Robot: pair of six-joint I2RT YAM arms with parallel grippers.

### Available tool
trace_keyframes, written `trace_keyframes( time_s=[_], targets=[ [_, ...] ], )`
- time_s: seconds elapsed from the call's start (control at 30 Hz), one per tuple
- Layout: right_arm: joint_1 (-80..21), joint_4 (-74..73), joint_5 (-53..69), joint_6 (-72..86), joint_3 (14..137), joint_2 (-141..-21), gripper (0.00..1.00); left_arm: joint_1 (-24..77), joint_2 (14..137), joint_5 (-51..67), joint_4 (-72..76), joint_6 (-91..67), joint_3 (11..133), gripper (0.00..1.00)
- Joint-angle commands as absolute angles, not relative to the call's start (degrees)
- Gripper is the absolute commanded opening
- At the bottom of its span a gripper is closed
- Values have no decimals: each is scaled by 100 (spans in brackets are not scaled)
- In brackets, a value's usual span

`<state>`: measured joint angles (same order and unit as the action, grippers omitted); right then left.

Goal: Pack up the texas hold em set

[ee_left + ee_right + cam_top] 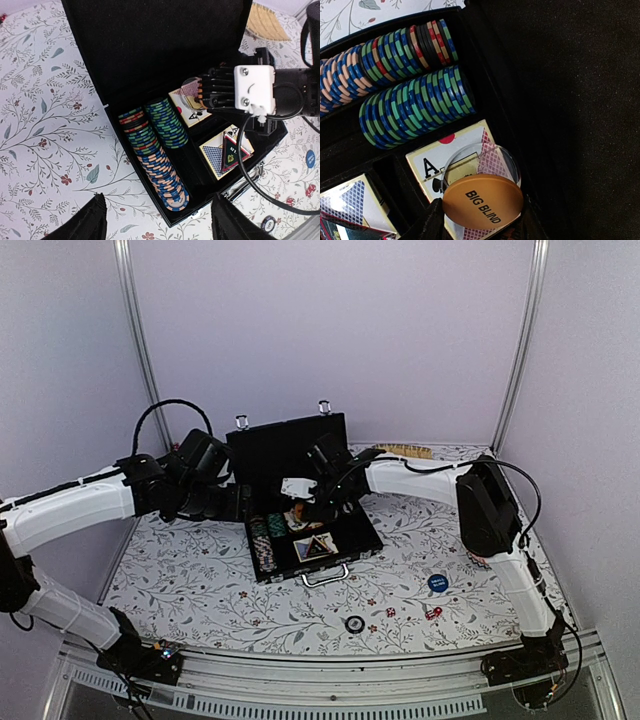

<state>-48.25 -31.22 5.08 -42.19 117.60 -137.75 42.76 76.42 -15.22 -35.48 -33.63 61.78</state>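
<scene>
The black briefcase (300,445) lies open mid-table with its lid standing up. Inside are two chip rows (155,155) and card decks (225,152). My right gripper (480,225) is half open around an orange disc (482,200) marked BIG BLIND, just above the far deck with an ace face (432,160), next to the green and blue chips (415,105). My left gripper (159,220) hangs open and empty above the case's near left corner. On the table in front lie a blue disc (437,583), a black disc (354,624) and small red dice (433,613).
A woven straw mat (405,451) lies behind the case at the right. The case's metal handle (325,575) points toward the arm bases. The right arm (420,480) stretches across from the right over the floral tablecloth (180,570).
</scene>
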Motion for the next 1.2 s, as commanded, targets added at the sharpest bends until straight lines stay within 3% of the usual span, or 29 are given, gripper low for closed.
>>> trace_keyframes(
  time_s=[0.0, 0.67, 0.83, 1.17],
  targets=[
    [-4799, -2677, 643, -4132, 11945, -13949, 50, 4184, 7448, -1600, -3626, -3489, 6031, 72],
    [-4804, -2688, 680, -4073, 12029, -14039, 59, 4166, 7477, -1530, -3510, -3472, 5850, 72],
    [-4793, -2786, 972, -3958, 11652, -13208, 62, 4162, 7523, -1505, -3430, -3437, 5865, 72],
    [-4537, -2995, 1273, -3727, 9499, -11088, 65, 4164, 7900, -1276, -3187, -3011, 6029, 72]
  ],
)
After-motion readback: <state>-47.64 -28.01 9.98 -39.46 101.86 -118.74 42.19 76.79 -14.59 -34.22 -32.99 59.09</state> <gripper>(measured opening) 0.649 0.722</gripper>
